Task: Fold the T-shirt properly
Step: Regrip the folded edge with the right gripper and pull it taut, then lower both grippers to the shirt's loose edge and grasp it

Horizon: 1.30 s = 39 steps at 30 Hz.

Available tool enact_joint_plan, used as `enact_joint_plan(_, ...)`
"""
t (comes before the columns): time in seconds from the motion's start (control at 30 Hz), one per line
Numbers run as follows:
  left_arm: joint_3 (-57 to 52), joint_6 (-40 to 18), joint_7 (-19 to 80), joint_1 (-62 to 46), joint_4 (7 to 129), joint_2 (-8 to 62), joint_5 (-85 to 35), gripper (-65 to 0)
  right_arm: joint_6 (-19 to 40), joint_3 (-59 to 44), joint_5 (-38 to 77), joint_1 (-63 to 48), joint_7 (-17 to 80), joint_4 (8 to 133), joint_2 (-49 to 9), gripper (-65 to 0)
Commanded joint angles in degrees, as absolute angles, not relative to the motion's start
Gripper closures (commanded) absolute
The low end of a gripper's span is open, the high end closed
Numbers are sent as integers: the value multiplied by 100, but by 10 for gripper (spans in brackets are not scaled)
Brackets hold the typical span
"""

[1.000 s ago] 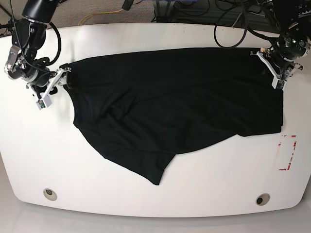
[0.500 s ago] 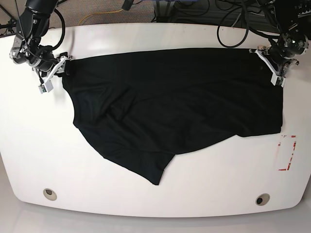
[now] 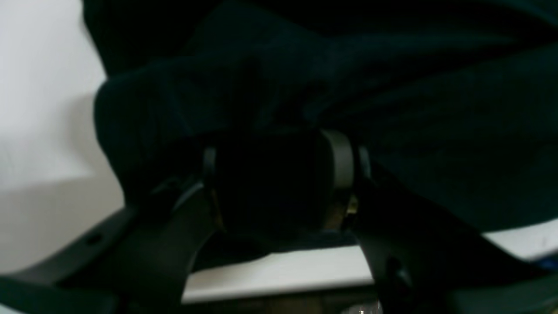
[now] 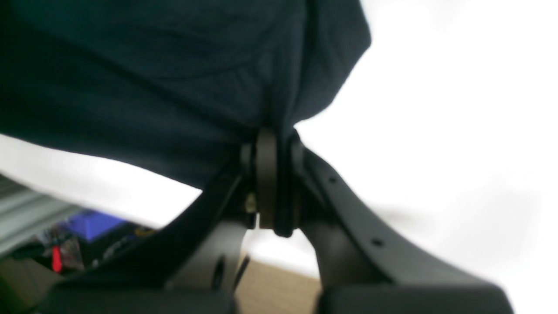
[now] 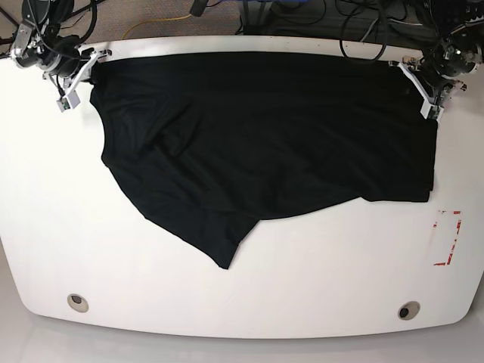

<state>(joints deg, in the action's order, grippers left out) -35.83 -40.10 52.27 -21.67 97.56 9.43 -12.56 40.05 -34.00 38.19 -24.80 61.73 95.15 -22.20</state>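
Observation:
The black T-shirt (image 5: 265, 136) lies spread wide across the far half of the white table (image 5: 227, 295), with a pointed flap hanging toward the front at the lower left. My right gripper (image 5: 89, 64) is shut on the shirt's far left corner; the right wrist view shows its jaws pinched on a bunch of fabric (image 4: 174, 78). My left gripper (image 5: 423, 85) is shut on the far right corner; in the left wrist view black cloth (image 3: 348, 87) fills the space between the fingers (image 3: 342, 161).
A red-marked rectangle (image 5: 446, 238) is on the table at the right. Two round grommets (image 5: 77, 302) (image 5: 408, 310) sit near the front edge. Cables and a yellow cord (image 5: 162, 23) lie behind the table's far edge.
The shirt's top corners have moved away toward the far edge. The whole shirt has slid back with them and its top edge is stretched straighter.

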Motion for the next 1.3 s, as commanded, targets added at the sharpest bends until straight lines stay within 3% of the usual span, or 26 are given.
enact_joint_plan(0.0,-3618,-4000,5385,-2281,10053,1024,-1103,-253,4000,-3618,3855,-2765,6079,9868,-2334,-14)
enact_joint_plan(0.13,-3609,-4000,5385,-2281,10237,1024,-1103,-253,4000,-3767,3846,-3029,6079,9982,-2220,-49)
enact_joint_plan(0.33,-3477,-4000,5393,-2149,10668,954,-1121,-264,4000,-4101,3855,-3073,6088,10422,-2088,-449)
enact_joint_plan(0.4,-3424,-4000,5420,-1982,10756,901,-1121,-307,4000,-4180,3855,-3020,6193,10589,-2053,-512)
enact_joint_plan(0.53,-3433,-4000,5877,-1684,10993,892,-1121,-399,4000,-4268,3837,-2642,6492,10774,-2035,-523)
enact_joint_plan(0.8,-3415,-4000,6211,-875,11046,892,-1086,-397,4000,-4215,3802,-1604,6695,10571,-2044,-523)
enact_joint_plan(1.27,-3442,-4000,6158,532,9736,1068,-1068,-396,4000,-3020,3530,980,6492,7987,-2352,-523)
